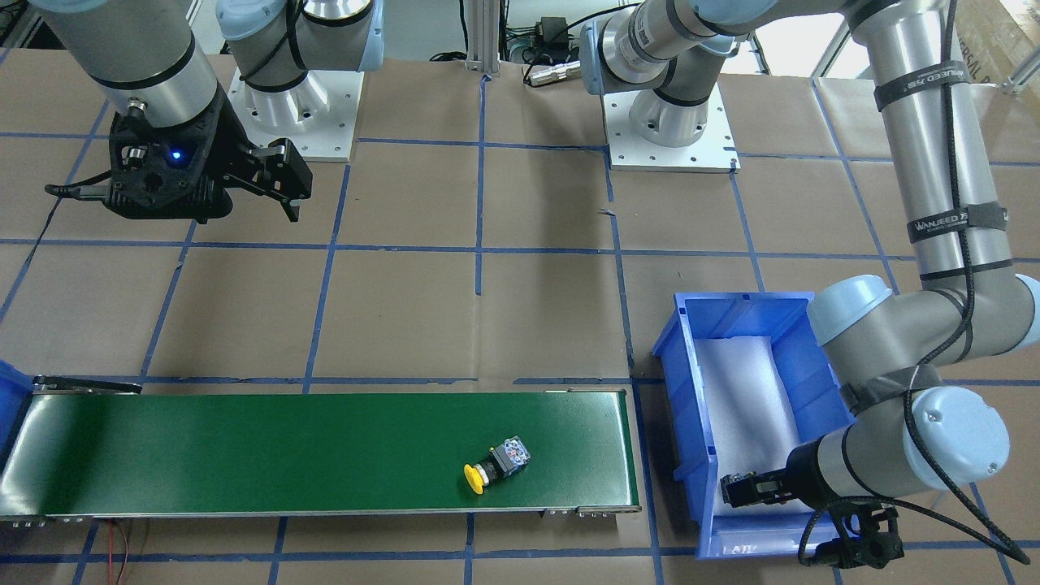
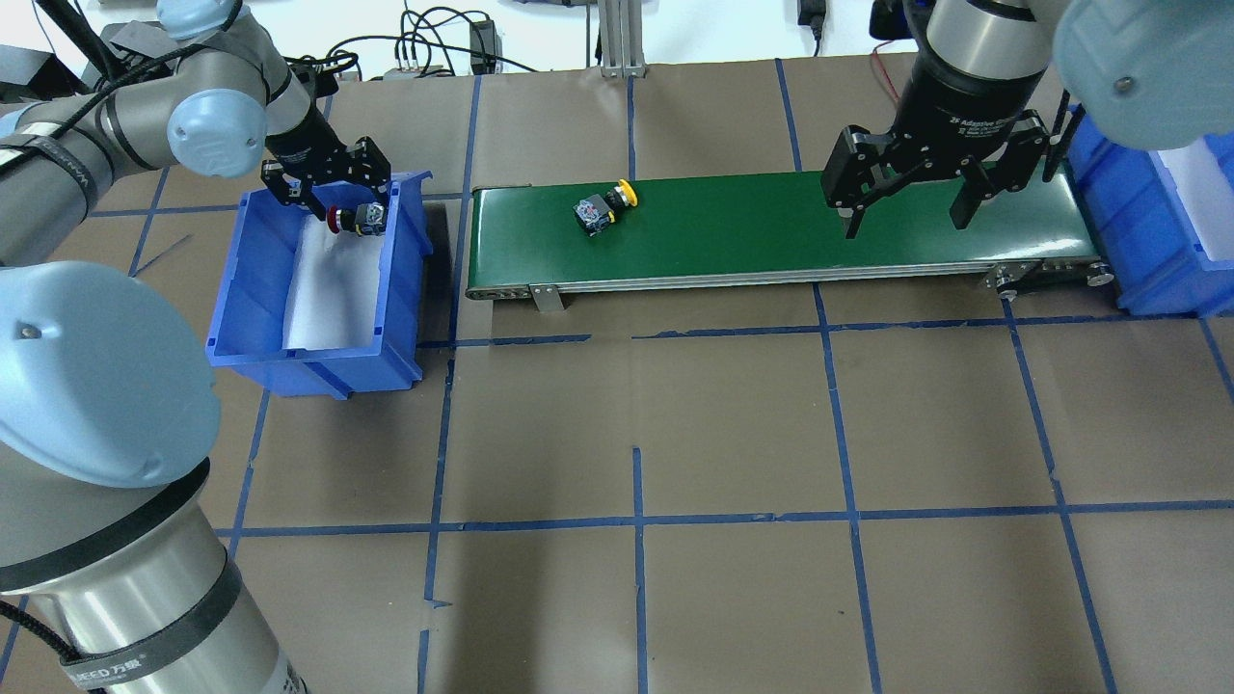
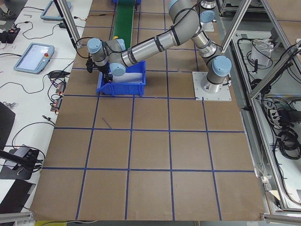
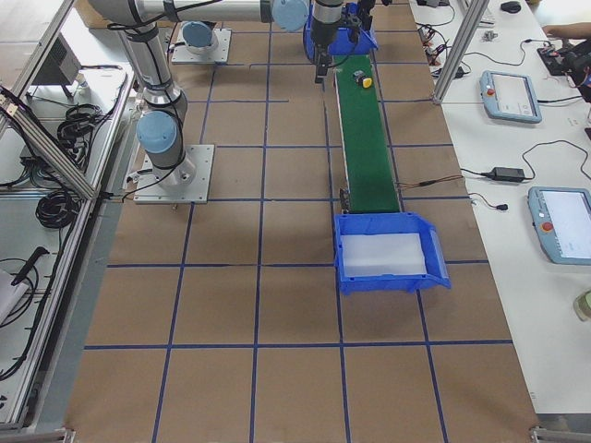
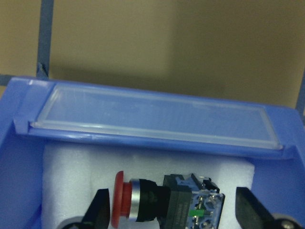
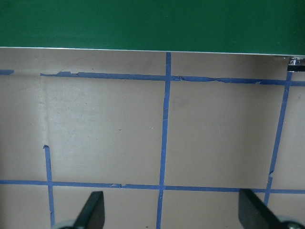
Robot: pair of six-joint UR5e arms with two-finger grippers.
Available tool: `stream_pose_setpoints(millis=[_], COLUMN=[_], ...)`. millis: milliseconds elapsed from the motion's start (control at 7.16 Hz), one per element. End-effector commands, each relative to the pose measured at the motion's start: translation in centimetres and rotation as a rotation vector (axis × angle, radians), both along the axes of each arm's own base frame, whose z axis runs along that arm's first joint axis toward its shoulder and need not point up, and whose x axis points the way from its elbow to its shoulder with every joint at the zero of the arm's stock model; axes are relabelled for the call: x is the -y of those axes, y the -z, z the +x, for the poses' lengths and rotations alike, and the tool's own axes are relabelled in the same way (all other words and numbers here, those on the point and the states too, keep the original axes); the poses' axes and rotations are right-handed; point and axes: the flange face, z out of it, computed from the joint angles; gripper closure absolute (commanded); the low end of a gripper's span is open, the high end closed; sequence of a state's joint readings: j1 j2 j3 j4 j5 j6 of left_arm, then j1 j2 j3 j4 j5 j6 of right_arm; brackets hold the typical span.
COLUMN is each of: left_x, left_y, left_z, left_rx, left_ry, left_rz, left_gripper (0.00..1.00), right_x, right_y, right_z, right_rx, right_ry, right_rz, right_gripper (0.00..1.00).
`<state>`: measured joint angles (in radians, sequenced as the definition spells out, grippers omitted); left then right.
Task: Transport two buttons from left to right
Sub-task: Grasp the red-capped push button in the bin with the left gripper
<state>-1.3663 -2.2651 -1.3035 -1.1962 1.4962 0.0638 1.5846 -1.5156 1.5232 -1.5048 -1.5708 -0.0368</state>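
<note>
Fingers (image 5: pixel 97 212) of my left gripper (image 2: pixel 345 207) are spread, down inside the left bin (image 2: pixel 308 364). The red-capped button (image 5: pixel 162 205) lies on its side between them on the white foam (image 5: pixel 71 167). Its cap is close against one pad and its contact block is well clear of the other. I have no pinch on it; the straddle looks set so that closing would take it end to end along its body.

The yellow-capped button (image 2: pixel 603 207) lies on the green belt (image 2: pixel 771 222), beyond my left fingers and well short of my right ones. I judge the belt is there to carry it across, which would explain the two waiting stations.

My right gripper (image 2: pixel 906 224) hangs above the bare table beside the belt. Its fingers (image 6: pixel 93 210) are spread with nothing between them. Its wrist view shows only taped table paper (image 6: pixel 105 129) below and the belt edge ahead.

Judgement: one button is in transit and one is not yet lifted. A skewed close on the round cap could let the red one squirt out.
</note>
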Motion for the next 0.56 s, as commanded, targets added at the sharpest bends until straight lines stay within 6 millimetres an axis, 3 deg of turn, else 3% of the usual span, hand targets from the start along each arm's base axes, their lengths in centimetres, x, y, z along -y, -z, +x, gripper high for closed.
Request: stream_pose_setpoints(millis=[0, 419], left_x=[-0.1, -0.6], left_y=[0.1, 0.5], left_z=[-0.7, -1.8], left_rx=[-0.002, -0.003], left_ry=[0.015, 0.030], left_rz=[0.004, 0.017], left_gripper=[0.06, 0.06], right_x=[0.0, 0.1], right_y=[0.0, 0.0], right_z=[0.0, 0.2], right_rx=[0.000, 0.009], right_ry=[0.000, 0.017], right_rz=[0.000, -0.001], right_gripper=[0.00, 0.01])
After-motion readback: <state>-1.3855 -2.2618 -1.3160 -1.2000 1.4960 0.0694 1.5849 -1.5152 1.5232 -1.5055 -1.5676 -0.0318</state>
